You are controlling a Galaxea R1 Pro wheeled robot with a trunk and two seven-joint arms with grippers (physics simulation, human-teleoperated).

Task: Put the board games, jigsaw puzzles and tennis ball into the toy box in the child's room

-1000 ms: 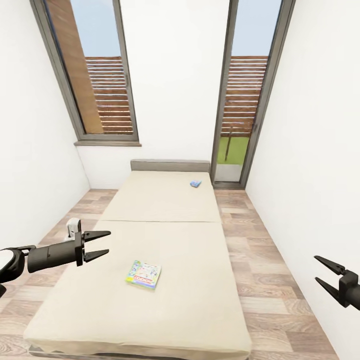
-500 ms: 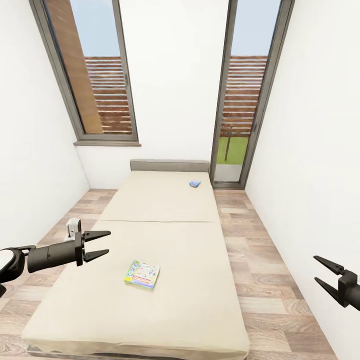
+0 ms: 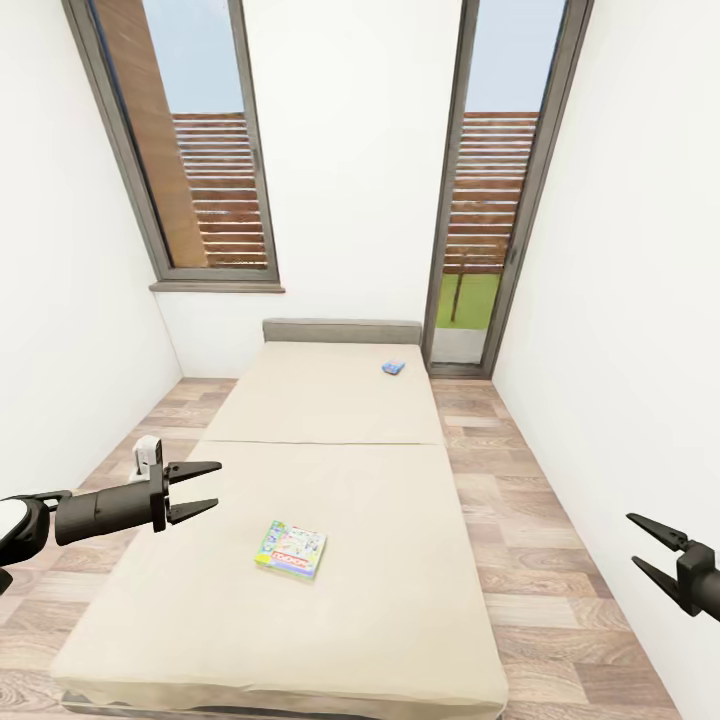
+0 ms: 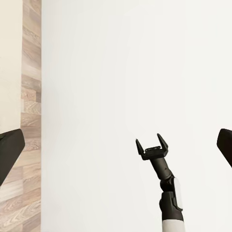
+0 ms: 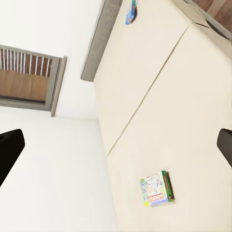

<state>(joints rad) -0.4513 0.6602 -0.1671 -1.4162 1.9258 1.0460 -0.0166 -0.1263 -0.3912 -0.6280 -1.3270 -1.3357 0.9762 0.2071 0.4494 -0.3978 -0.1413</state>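
Left claw [image 3: 212, 490] agape beside bed [image 3: 330, 400], windows [image 3: 205, 150] beyond

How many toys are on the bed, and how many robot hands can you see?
Multicoloured flat cardboard board game: 1
Small blue board game near the grey headboard: 1
Black robot grippers, left gripper and right gripper, both open: 2
Total: 4
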